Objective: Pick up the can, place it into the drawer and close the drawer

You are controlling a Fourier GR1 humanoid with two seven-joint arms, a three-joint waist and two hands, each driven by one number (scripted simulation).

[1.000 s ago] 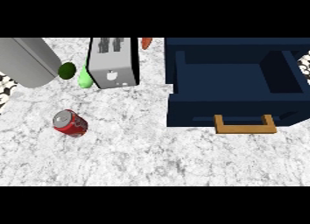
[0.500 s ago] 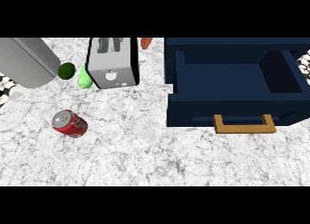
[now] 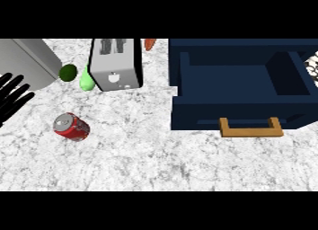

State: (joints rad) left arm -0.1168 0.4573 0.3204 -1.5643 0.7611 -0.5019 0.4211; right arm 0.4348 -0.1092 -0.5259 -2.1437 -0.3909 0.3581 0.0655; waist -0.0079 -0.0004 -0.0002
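The red can [image 3: 72,127] sits on the marble tabletop [image 3: 142,155], well left of the open blue drawer [image 3: 208,111]. The left hand [image 3: 6,102] shows at the left edge, fingers spread wide, apart from the can.

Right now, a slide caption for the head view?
Open left hand at the left edge, apart from the red can; navy drawer open.

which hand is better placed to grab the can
Left, most likely. The left hand is open at the view's left edge, near the can; the right hand is not in view.
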